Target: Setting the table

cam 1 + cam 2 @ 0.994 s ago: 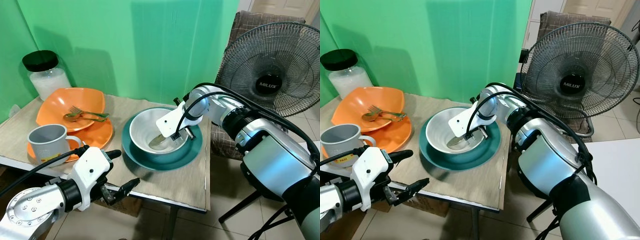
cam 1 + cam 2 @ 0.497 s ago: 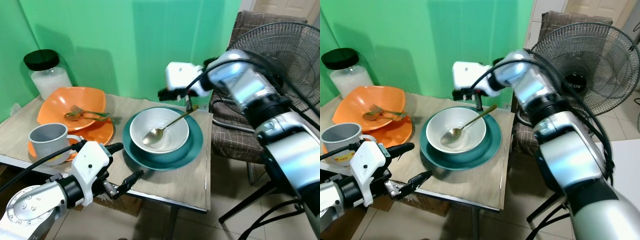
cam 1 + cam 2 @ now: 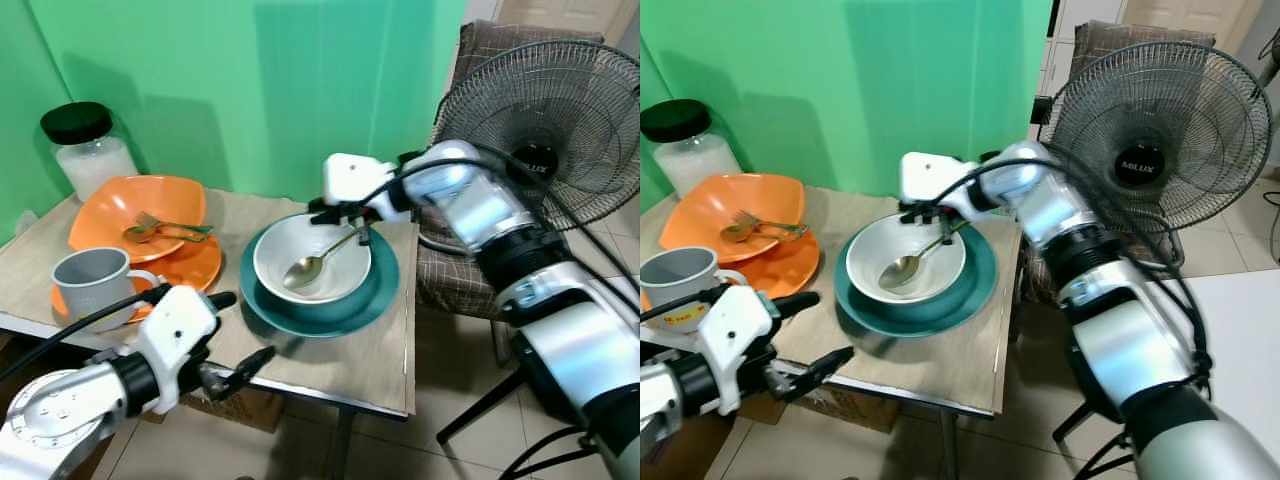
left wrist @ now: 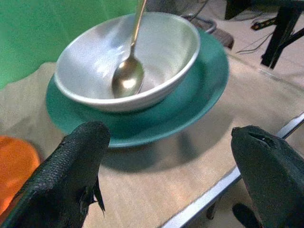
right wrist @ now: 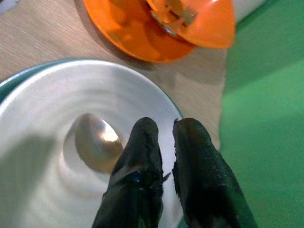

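The spoon [image 3: 318,262] is left in the white bowl [image 3: 270,260]; the right gripper [image 3: 345,234] jaws are nearly closed, the left gripper [image 3: 236,338] jaws wide apart, both empty.

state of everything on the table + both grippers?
White bowl: upright on teal plate.
Spoon: resting in the bowl.
Grey mug: upright.
Jar: lidded.
Fork: lying in orange bowl.
Right gripper: fingers nearly together, above bowl.
Left gripper: open, at table edge.

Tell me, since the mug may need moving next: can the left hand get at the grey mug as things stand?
Probably yes. The left hand hovers open at the table's near edge, and the grey mug stands close beside it with nothing between them.
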Controlling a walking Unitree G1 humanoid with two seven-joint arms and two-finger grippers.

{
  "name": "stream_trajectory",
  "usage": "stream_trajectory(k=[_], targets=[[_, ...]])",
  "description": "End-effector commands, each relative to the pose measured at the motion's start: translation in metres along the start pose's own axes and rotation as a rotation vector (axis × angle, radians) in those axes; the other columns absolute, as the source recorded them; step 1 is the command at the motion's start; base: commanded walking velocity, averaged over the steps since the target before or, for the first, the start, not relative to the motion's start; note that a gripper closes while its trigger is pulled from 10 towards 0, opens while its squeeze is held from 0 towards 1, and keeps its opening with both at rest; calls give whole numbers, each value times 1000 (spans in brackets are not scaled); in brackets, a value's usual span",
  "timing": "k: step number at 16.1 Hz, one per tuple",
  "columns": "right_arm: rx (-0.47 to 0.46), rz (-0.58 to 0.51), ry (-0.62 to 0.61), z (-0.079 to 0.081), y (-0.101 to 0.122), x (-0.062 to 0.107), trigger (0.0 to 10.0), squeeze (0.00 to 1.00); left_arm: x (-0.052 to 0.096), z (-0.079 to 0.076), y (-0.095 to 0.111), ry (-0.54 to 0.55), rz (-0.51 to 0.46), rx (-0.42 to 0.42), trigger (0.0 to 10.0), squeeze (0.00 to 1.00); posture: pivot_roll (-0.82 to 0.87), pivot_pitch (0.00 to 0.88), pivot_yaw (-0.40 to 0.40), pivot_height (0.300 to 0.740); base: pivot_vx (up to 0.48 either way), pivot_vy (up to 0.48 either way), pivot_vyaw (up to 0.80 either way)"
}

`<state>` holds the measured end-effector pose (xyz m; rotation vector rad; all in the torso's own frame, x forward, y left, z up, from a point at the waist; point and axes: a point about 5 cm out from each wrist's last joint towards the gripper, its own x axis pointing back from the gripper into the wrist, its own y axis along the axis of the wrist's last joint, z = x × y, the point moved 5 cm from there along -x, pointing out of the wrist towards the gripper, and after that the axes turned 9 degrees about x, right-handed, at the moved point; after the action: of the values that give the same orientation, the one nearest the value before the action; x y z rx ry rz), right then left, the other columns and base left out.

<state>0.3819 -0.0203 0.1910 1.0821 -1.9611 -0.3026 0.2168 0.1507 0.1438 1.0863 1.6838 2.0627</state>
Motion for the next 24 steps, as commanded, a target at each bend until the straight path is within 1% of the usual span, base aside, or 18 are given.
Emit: stream_trajectory(k=[1,3,4,6,8,12,14,16,17,18,19,21,22,23,24], targets=[[-7,35,55,8,-4,-7,10000,1000,5,6,-2,24,12,-8,10000,0,-43,0,8,740,0,0,0],[3,73,104,15,-11,-12,10000,1000,7,9,-3,36,16,-8,10000,0,-42,0,4,740,0,0,0],[23,117,132,18,-16,-14,10000,1000,10,12,-5,47,19,-7,10000,0,-44,0,2,740,0,0,0],[50,180,166,21,-23,-14,10000,1000,12,15,-8,57,26,-5,10000,0,-46,0,2,740,0,0,0],[56,244,171,22,-33,-15,10000,1000,13,15,-8,58,25,-5,10000,0,-46,0,2,740,0,0,0],[8,271,163,21,-37,-20,10000,1000,12,13,-5,44,15,-8,10000,0,-50,0,8,740,0,0,0],[33,304,130,16,-36,-25,10000,1000,9,12,-3,25,12,-14,10000,0,-52,3,14,740,0,0,0],[45,317,149,17,-36,-27,10000,980,7,10,-2,11,10,-16,10000,0,-54,16,21,740,0,0,0],[46,322,161,18,-36,-27,10000,706,7,9,-2,4,11,-17,10000,0,-54,16,21,740,0,0,0],[58,347,203,22,-39,-25,10000,0,5,7,-1,-10,12,-16,10000,0,-56,26,28,740,0,0,0],[62,361,231,24,-41,-24,10000,0,5,5,0,-20,13,-14,10000,0,-56,32,35,740,0,0,0],[53,369,257,27,-43,-22,6157,0,5,3,0,-38,21,-14,10000,0,-55,39,45,740,0,0,0],[48,378,264,29,-45,-21,4745,0,6,3,0,-46,25,-16,10000,0,-54,42,54,740,0,0,0],[46,391,264,30,-48,-21,4078,0,6,3,-1,-54,31,-20,10000,0,-54,45,58,740,0,0,0],[45,397,265,30,-49,-21,4078,0,6,3,-1,-57,33,-21,10000,0,-52,48,62,740,0,0,0]])
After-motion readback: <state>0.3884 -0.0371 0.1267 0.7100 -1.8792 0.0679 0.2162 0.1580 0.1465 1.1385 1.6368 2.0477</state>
